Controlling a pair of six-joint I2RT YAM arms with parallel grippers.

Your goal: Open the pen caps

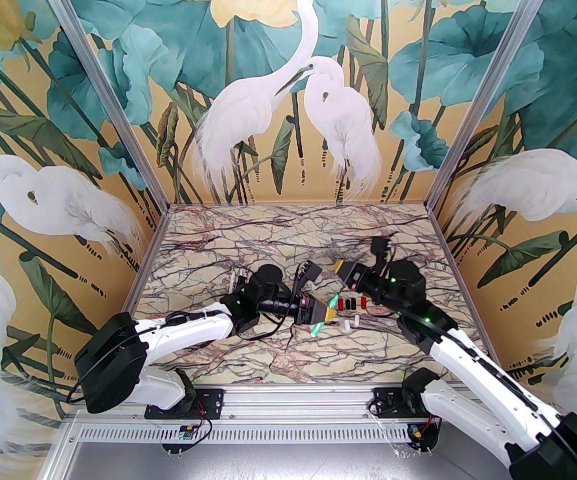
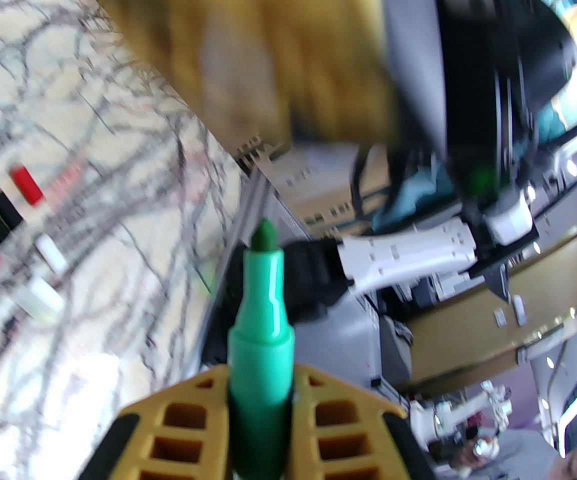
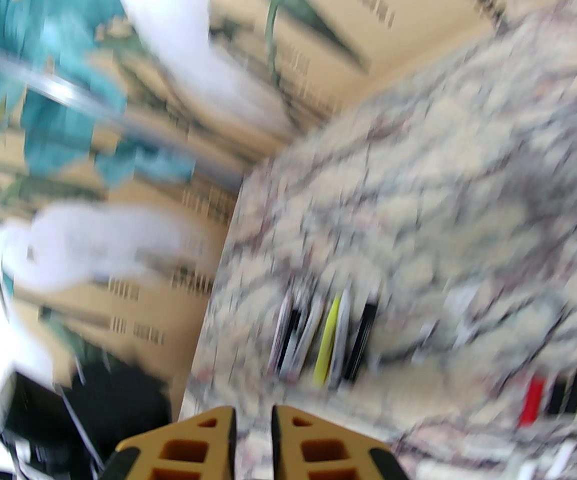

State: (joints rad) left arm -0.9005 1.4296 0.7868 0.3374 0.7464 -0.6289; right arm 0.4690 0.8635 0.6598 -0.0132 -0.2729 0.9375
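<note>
My left gripper (image 1: 329, 313) is shut on a green pen (image 2: 260, 318); its bare dark-green tip points away from the yellow fingers. In the top view the green pen (image 1: 317, 329) hangs just above the marble table (image 1: 278, 228). The pen caps (image 1: 352, 303) lie in a short row right of it: red, black, black, red (image 2: 27, 184), with two white ones (image 2: 51, 253) nearby. My right gripper (image 1: 339, 266) hovers behind the caps, shut, with nothing seen between its fingers (image 3: 298, 433). Several pens (image 3: 328, 338), white, black and yellow, lie side by side further left on the marble.
The table is walled on three sides by painted heron panels (image 1: 288, 118), with an aluminium rail (image 1: 288, 398) along the near edge. The left arm's elbow (image 1: 263, 288) and cables lie across the table's middle left. Both wrist views are motion-blurred.
</note>
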